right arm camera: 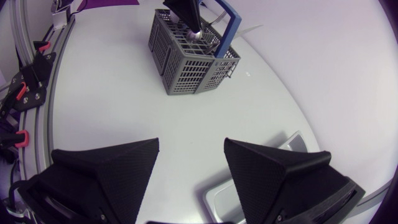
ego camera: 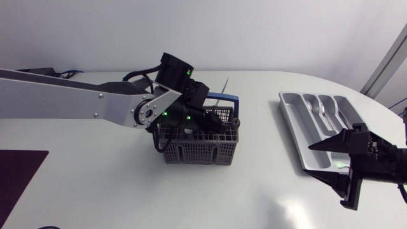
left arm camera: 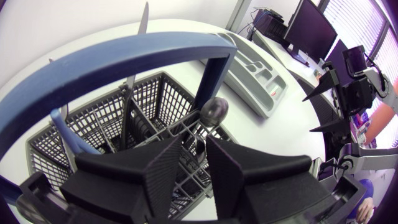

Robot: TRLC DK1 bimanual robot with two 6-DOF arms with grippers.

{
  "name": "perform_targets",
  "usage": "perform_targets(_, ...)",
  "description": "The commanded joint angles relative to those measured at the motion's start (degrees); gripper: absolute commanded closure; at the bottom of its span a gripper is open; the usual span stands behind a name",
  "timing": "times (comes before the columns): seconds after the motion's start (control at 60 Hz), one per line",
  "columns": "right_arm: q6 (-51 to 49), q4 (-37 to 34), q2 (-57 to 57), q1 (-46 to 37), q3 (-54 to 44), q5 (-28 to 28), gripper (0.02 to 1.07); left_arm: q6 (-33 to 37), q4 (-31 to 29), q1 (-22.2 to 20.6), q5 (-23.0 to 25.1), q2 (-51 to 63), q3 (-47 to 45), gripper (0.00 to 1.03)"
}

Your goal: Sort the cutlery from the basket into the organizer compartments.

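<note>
The grey cutlery basket (ego camera: 197, 149) with a blue handle (left arm camera: 124, 56) stands mid-table. My left gripper (ego camera: 213, 124) is at the top of it, under the handle. Its fingers stand narrowly apart (left arm camera: 194, 146) on either side of a thin metal cutlery handle with a rounded end (left arm camera: 214, 111); I see a gap on each side. A knife (left arm camera: 143, 18) and several other pieces stand upright in the basket. The grey organizer (ego camera: 299, 133) lies at the right with spoons (ego camera: 324, 111) in its far compartments. My right gripper (ego camera: 313, 160) hovers open and empty over the organizer's near end (right arm camera: 249, 186).
A dark mat (ego camera: 19, 172) lies at the table's front left corner. The basket (right arm camera: 193, 62) is well ahead of my right gripper (right arm camera: 191, 146), with bare white tabletop between them. The organizer (left arm camera: 261, 81) lies beyond the basket from the left wrist.
</note>
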Motion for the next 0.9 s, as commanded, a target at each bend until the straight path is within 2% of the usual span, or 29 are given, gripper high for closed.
perform_targets(0.0, 0.9, 0.4, -0.6, 0.4, -1.6, 0.1, 0.31, -1.7, -1.1, -0.7, 1.0, 1.4, -2.1, 0.75)
perform_targets(0.333, 1.0, 1.1, -1.3, 0.4, -2.2, 0.1, 0.31, -1.3, -0.6, -0.7, 1.6, 0.8, -2.8, 0.85)
perform_targets(0.517, 1.0, 1.9, -1.5, 0.4, -2.7, 0.2, 0.31, -1.2, 0.3, -0.3, 1.8, -0.9, -4.1, 0.94)
perform_targets(0.567, 1.0, 1.9, -1.5, 0.4, -2.7, 0.2, 0.31, -1.2, 0.5, -0.3, 1.8, -1.5, -4.6, 1.0)
perform_targets(0.883, 1.0, 1.6, -2.5, 0.4, -2.8, 0.2, 0.31, -1.2, 0.7, -0.1, 2.8, -5.7, -6.5, 1.0)
